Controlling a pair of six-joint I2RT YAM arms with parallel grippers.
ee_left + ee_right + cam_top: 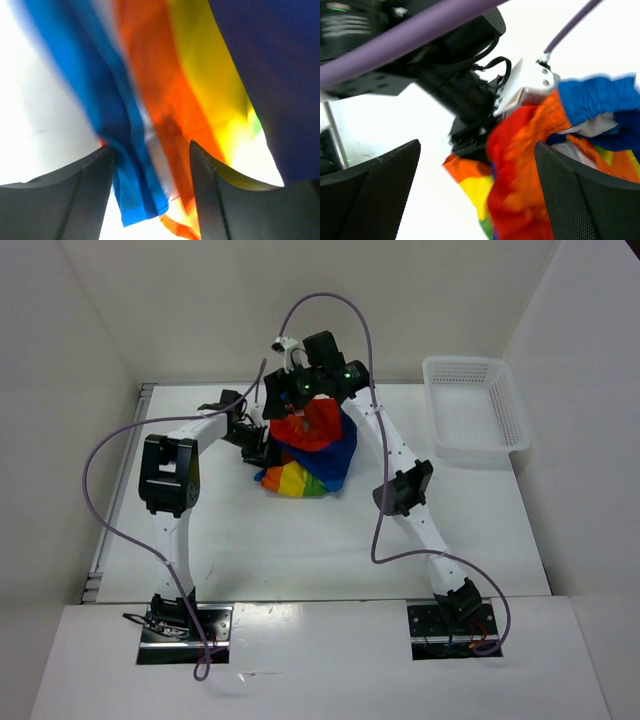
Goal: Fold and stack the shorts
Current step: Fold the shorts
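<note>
Loosely, shorts (312, 452) bunch (rainbow heap) — right gripper (476, 150) gaping.

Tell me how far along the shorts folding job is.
Done: nothing yet; the shorts are a crumpled bunch on the table, with no clean fold showing. In hand: both arms are at the bunch, the left gripper with its jaws apart around hanging cloth, the right gripper open at the cloth. Remaining: flattening, folding and stacking.

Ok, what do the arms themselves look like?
The left arm and right arm have white links with black joint housings, each trailing a looping purple cable. Small green lights glow at the right wrist. The right end effector has black fingers with mesh-textured faces.
</note>
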